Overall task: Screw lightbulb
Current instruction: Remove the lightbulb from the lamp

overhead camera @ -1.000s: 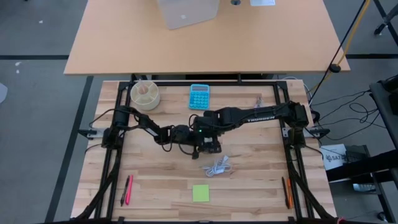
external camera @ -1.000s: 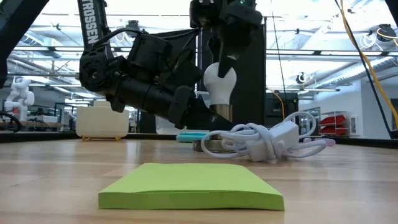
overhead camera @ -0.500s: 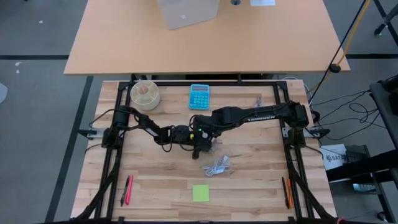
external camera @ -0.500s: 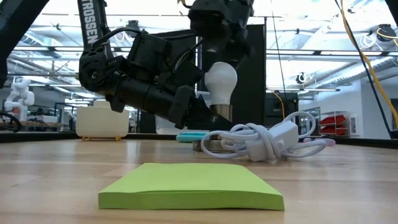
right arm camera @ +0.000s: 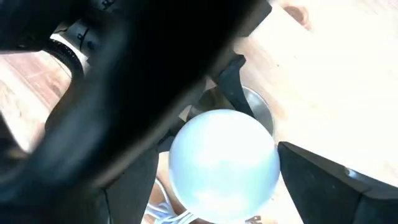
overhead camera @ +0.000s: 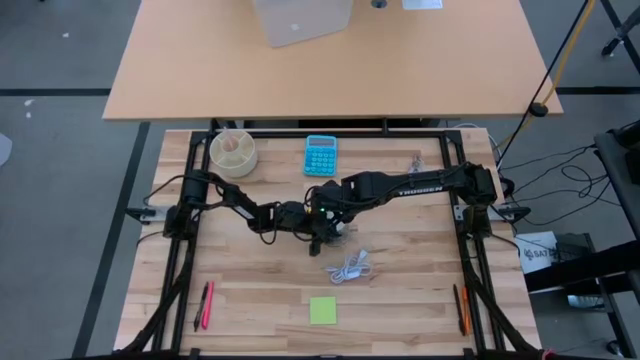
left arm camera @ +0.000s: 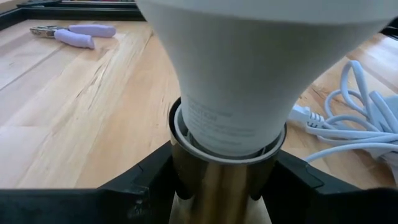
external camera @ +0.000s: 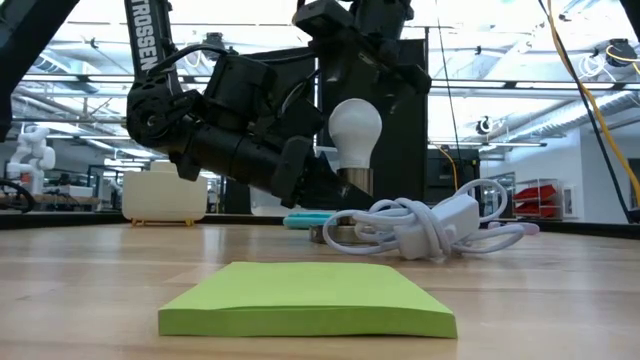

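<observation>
White lightbulb (external camera: 355, 128) upright | left pincer (left arm camera: 217, 186) grips its brass socket (left arm camera: 214, 186) | right pincer (right arm camera: 217, 162) open above | socket bottom hidden

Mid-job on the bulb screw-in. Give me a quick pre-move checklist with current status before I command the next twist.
1. Lightbulb upright over its brass socket: ok, globe up, base seated in the collar.
2. Left gripper clamped on the socket: ok, fingers flank the brass on both sides.
3. Right gripper around the globe: not ok for twisting; fingers straddle the globe with gaps, not pinching.
4. Bulb fully threaded: cannot tell; the threads are hidden inside the collar.
5. White cable clear of the bulb: ok, it lies coiled on the table beside the socket.
</observation>
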